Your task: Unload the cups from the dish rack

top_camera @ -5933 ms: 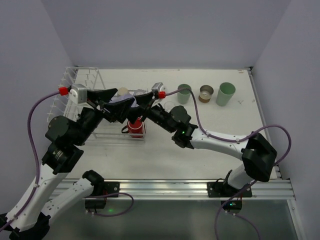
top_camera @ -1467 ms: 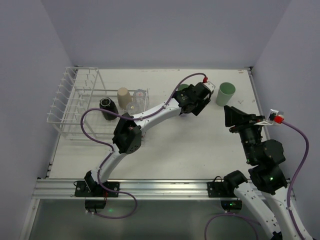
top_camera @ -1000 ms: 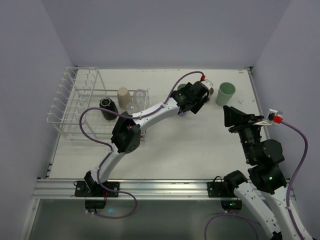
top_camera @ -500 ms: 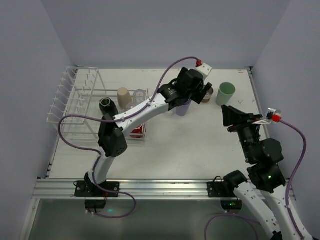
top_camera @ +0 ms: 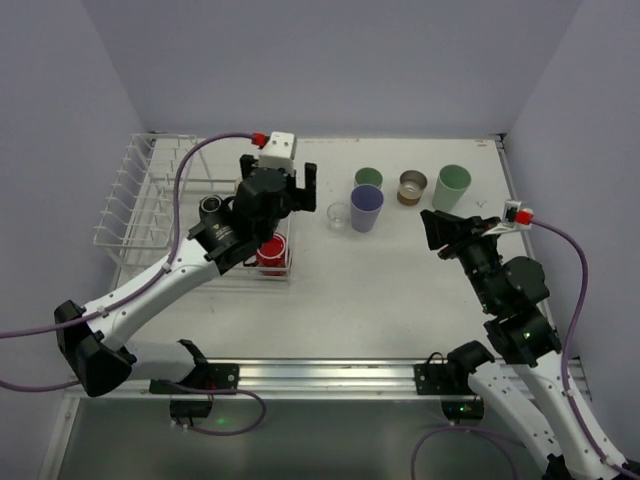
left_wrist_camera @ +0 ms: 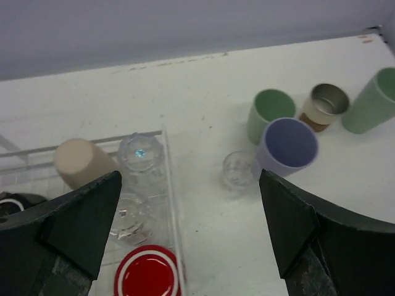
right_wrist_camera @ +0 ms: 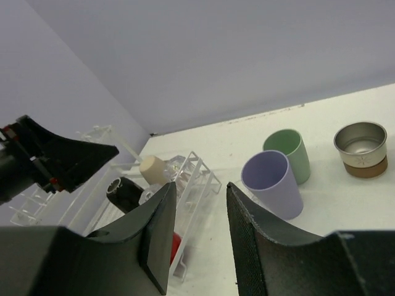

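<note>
Cups in the rack: a beige cup (left_wrist_camera: 83, 163) upside down, clear plastic cups (left_wrist_camera: 139, 152), a red cup (left_wrist_camera: 148, 279) and a black cup (top_camera: 212, 210) sat in the low basket of the white wire dish rack (top_camera: 130, 205).
Cups on the table: a lavender cup (left_wrist_camera: 289, 145), small clear cup (left_wrist_camera: 239, 169), dark green cup (left_wrist_camera: 271, 111), brown-and-silver cup (left_wrist_camera: 326, 105) and mint green cup (left_wrist_camera: 370, 102) stood right of the rack.
Left gripper (left_wrist_camera: 189, 185): jaws spread wide, empty, above the basket's right end.
Right gripper (right_wrist_camera: 200, 191): jaws slightly apart, nothing between them, well apart from the rack on the right.
Key relation: the clear plastic cups lay below the left gripper, the red cup just nearer, and the beige cup to the left.
Long axis: the beige cup's stood vertical, as did the red cup's.
Nearer arm: left, by judgement.
</note>
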### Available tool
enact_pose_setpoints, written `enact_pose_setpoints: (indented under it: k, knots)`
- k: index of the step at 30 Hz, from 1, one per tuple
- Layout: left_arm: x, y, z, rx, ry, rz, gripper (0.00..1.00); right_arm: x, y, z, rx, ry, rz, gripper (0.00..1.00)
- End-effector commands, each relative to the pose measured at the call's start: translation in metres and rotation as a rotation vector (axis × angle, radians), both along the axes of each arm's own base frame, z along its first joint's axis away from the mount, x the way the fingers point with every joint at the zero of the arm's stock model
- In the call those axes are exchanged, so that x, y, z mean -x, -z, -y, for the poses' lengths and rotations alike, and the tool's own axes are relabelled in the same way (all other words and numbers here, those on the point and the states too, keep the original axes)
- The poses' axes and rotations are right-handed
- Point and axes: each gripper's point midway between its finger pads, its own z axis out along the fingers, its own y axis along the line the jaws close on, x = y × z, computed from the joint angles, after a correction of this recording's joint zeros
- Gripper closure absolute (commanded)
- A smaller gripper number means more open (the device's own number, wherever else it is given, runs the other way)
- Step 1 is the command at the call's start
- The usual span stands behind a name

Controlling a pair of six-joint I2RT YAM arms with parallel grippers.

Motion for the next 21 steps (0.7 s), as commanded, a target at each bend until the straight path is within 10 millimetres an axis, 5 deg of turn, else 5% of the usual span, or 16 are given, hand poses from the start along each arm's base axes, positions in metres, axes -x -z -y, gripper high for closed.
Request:
enact_pose_setpoints:
  k: [1, 3, 6, 21]
  knots:
    - [-0.019, 0.069, -0.067, 0.036, -0.236, -0.112, 0.04, -0.003, 0.002, -0.015, 0.021, -0.073, -0.007, 0.59]
    - [-0.021, 0.082, -0.091, 0.065, -0.28, -0.132, 0.05, -0.004, 0.004, -0.018, 0.029, -0.083, -0.014, 0.59]
    - [-0.022, 0.11, -0.101, 0.051, -0.289, -0.174, 0.05, -0.008, 0.01, -0.021, 0.043, -0.089, -0.033, 0.58]
    - [-0.059, 0.164, -0.096, 0.044, -0.275, -0.244, 0.08, -0.017, 0.019, -0.029, 0.06, -0.112, -0.066, 0.58]
